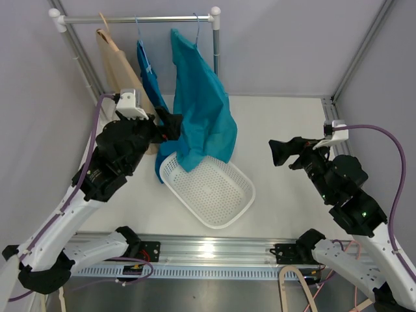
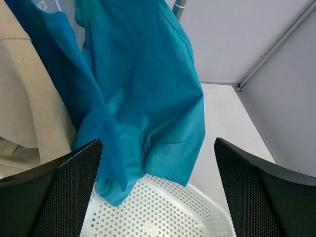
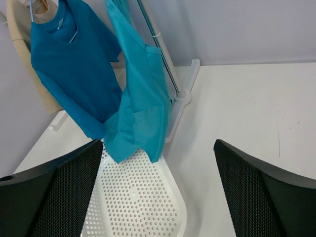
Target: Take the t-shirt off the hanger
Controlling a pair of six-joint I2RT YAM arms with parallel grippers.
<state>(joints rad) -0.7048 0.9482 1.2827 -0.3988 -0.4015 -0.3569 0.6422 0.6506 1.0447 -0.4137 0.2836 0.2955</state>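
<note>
Rail [image 1: 136, 19] across top of overhead view w/ 3 garments: beige one [image 1: 117, 62] upper left, dark blue shirt [image 1: 151, 78] mid, teal t-shirt [image 1: 205, 110] to its right, still on its hanger [image 1: 197, 29]. Teal hem droops over far rim of white basket [image 1: 224, 218] at frame centre. Left gripper [image 1: 170, 127] just beside the t-shirt's left edge, fingers spread wide, nothing held. Right gripper [image 1: 274, 153] centre-right, well apart from the clothes, fingers spread too, above bare table [image 1: 286, 123].
</note>
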